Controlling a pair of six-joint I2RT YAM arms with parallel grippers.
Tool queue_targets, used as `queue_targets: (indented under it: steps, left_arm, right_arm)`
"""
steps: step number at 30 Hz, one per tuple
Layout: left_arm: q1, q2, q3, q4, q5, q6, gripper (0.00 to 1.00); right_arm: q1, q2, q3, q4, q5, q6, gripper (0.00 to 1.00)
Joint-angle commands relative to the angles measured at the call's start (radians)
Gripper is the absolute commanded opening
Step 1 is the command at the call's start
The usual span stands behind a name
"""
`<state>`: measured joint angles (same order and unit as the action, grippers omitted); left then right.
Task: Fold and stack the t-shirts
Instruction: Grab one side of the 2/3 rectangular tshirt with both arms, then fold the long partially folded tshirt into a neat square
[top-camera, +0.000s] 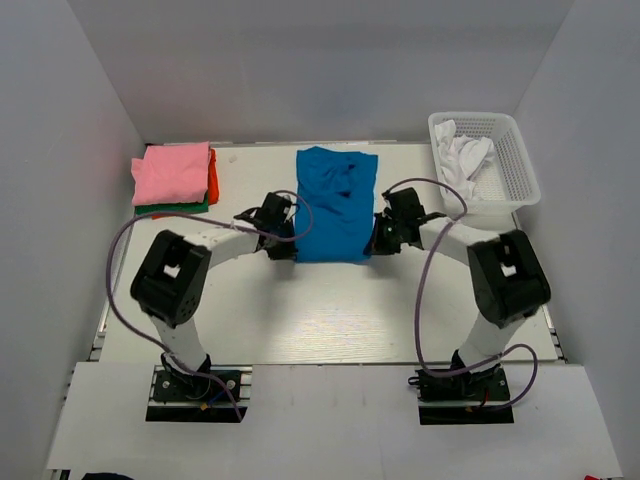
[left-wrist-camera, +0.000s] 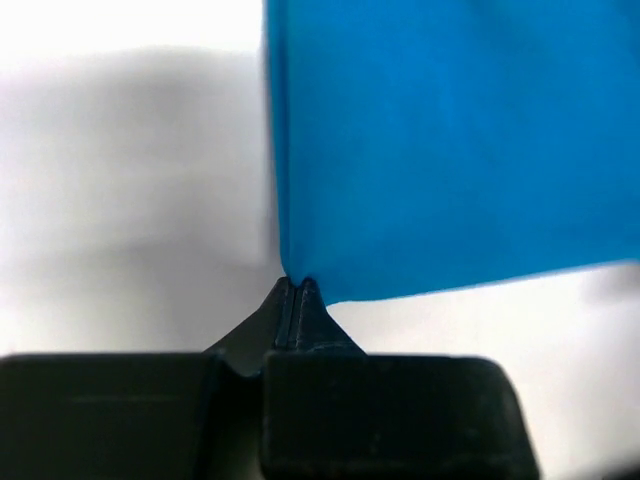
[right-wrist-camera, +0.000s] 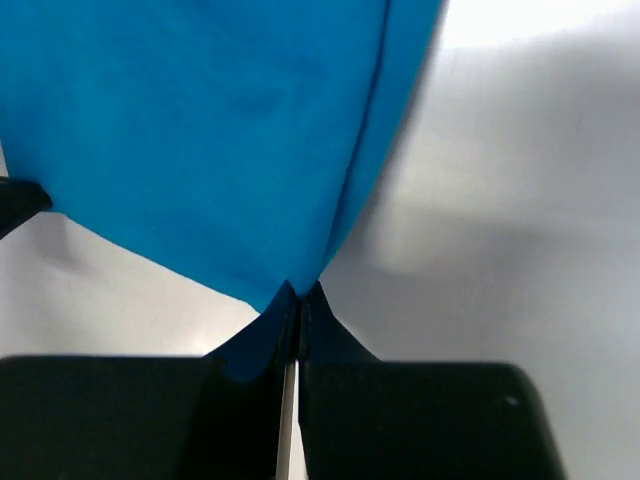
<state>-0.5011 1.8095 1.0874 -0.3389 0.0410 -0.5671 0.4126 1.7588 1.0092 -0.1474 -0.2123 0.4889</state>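
A bright blue t-shirt (top-camera: 335, 200) lies as a long folded strip in the middle of the table. My left gripper (top-camera: 291, 243) is shut on its near left corner; in the left wrist view the tips (left-wrist-camera: 297, 287) pinch the blue cloth (left-wrist-camera: 450, 150). My right gripper (top-camera: 378, 240) is shut on its near right corner; in the right wrist view the tips (right-wrist-camera: 299, 291) pinch the blue cloth (right-wrist-camera: 220, 130). A stack of folded shirts sits at the far left: pink (top-camera: 172, 172) on top, orange (top-camera: 212, 178) and green (top-camera: 172, 209) edges below. White shirts (top-camera: 462, 158) lie in the basket.
A white plastic mesh basket (top-camera: 510, 170) stands at the far right corner. Grey walls close the table on the left, back and right. Cables loop from both arms over the near table (top-camera: 320, 310).
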Motion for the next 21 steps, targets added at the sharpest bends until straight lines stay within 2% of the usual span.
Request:
queue_targets:
  steps: [1, 2, 6, 7, 11, 17, 21]
  left_arm:
    - [-0.053, -0.217, -0.127, -0.089, 0.078, -0.028, 0.00]
    - [-0.065, -0.313, -0.153, -0.089, 0.101, -0.028, 0.00]
    - [-0.111, -0.527, -0.282, -0.061, 0.201, -0.019, 0.00]
    - [-0.126, -0.614, -0.296, -0.061, 0.235, -0.010, 0.00]
    - [-0.151, -0.746, -0.278, -0.110, 0.258, -0.010, 0.00]
    - [-0.160, -0.794, -0.216, -0.063, 0.185, -0.010, 0.00]
    - [-0.160, -0.734, -0.158, -0.037, 0.076, -0.010, 0.00]
  right_arm:
    - [0.032, -0.180, -0.090, -0.145, 0.018, -0.036, 0.00]
    - [0.046, -0.288, -0.131, -0.182, -0.007, -0.045, 0.00]
    - [0.055, -0.474, -0.160, -0.321, -0.093, -0.159, 0.00]
    - [0.054, -0.499, -0.152, -0.378, -0.107, -0.179, 0.00]
    - [0.055, -0.665, -0.103, -0.472, -0.150, -0.233, 0.00]
    - [0.051, -0.696, -0.032, -0.462, -0.072, -0.250, 0.00]
    - [0.045, -0.656, -0.017, -0.370, 0.040, -0.181, 0.00]
